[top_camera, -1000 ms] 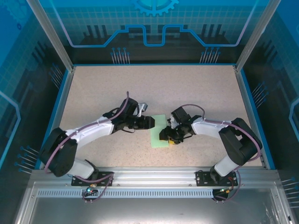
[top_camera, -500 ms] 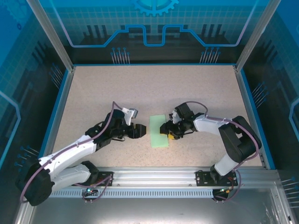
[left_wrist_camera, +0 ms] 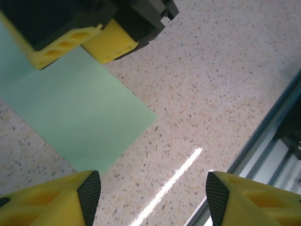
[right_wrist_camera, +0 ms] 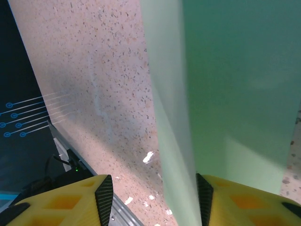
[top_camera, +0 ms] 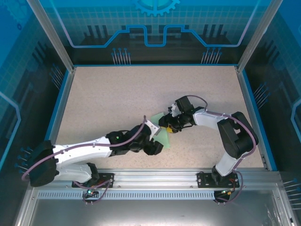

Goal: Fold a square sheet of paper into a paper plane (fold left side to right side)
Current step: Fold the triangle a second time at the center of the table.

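The square sheet of thin, pale mint-green paper lies near the middle of the speckled beige bench, just ahead of the two arms and between their tools. The work looks early. No nose point, triangular flap or dart outline shows. The right wrist view has one side of the sheet raised off the bench, so the side-to-side fold seems in hand and not yet pressed flat, with every later fold left to do. From above, the tools hide part of the sheet and only wedges of green show around them, with no plane's nose to point anywhere. The left tool hovers by the sheet's near corner, fingers apart and empty. The right tool also has its fingers apart, astride the raised edge and not clamped on it.
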You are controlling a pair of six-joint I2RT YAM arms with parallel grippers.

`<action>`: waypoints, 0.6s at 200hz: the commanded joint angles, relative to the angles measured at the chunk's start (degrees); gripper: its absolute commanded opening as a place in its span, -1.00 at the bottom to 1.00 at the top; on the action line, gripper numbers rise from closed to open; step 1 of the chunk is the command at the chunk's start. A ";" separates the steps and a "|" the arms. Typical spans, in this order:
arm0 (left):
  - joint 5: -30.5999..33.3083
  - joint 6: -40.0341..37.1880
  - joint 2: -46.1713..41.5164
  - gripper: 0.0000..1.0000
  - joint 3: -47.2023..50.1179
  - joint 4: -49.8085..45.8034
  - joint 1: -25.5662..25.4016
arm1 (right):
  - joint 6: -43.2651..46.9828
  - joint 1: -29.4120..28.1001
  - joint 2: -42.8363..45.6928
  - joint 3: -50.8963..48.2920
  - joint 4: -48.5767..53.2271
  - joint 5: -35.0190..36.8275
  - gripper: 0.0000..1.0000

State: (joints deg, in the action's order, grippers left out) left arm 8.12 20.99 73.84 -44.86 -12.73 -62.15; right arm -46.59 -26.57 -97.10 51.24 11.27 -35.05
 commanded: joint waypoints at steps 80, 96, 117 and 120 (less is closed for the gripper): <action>14.94 -0.36 16.28 0.38 -11.02 -4.25 -5.66 | -2.00 0.82 0.86 2.02 -0.11 -1.87 0.03; 15.82 0.48 18.57 0.39 -12.69 -5.43 -5.80 | -2.08 0.91 0.95 1.94 -0.03 -1.68 0.03; 17.29 1.53 21.57 0.40 -15.15 -7.77 -6.05 | -2.10 0.87 1.06 1.84 -0.11 -1.33 0.03; 17.45 1.84 21.93 0.40 -15.45 -8.05 -6.10 | -2.10 0.83 1.04 1.84 -0.18 -1.33 0.03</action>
State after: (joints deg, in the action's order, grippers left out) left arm 22.24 21.02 93.01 -56.88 -16.93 -67.48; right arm -48.05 -26.46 -97.10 52.21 11.03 -35.62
